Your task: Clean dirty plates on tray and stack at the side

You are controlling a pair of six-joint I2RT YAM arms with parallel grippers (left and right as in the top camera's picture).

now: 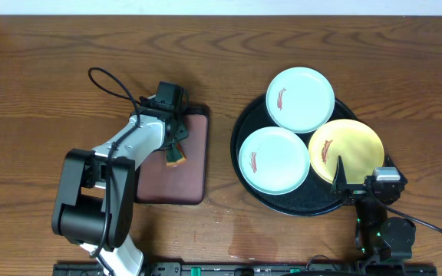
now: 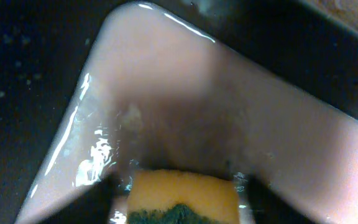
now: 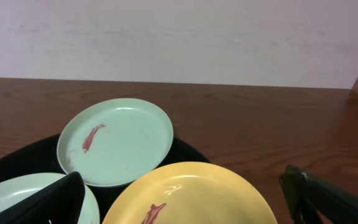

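The step in hand looks like fetching the sponge [image 2: 182,190] for the 1st wipe. All 3 plates lie on the black tray [image 1: 240,126], and each shows a reddish smear. The yellow plate [image 1: 346,149] is nearest, at 4 o'clock on the tray. 1 mint plate [image 1: 274,159] sits at 8 o'clock and the other mint plate [image 1: 300,100] is farthest, at 12 o'clock.

To do this well, the left arm should lift the sponge straight up off the maroon tray [image 1: 194,180]. That tray sits at 9 o'clock from the black one. The arm can then carry the sponge to the 8 o'clock plate, its closest. The wipe should run along the smear with light pressure, since a shallow plate will likely slide. Pinning the rim with the other arm would help.

The right gripper [image 3: 182,175] hovers well above the near edge of the yellow plate. Its 2 fingers are spread wide, gripping nothing, and no contact with the plate can be seen.

Farther off, the left gripper [image 1: 175,147] is down over the maroon tray. Its fingers are opening around the sponge, which sits between them. The sponge's yellow body faces the tray floor and its dark scrub layer sits toward the wrist camera. Whether the sponge touches the glossy floor cannot be told.
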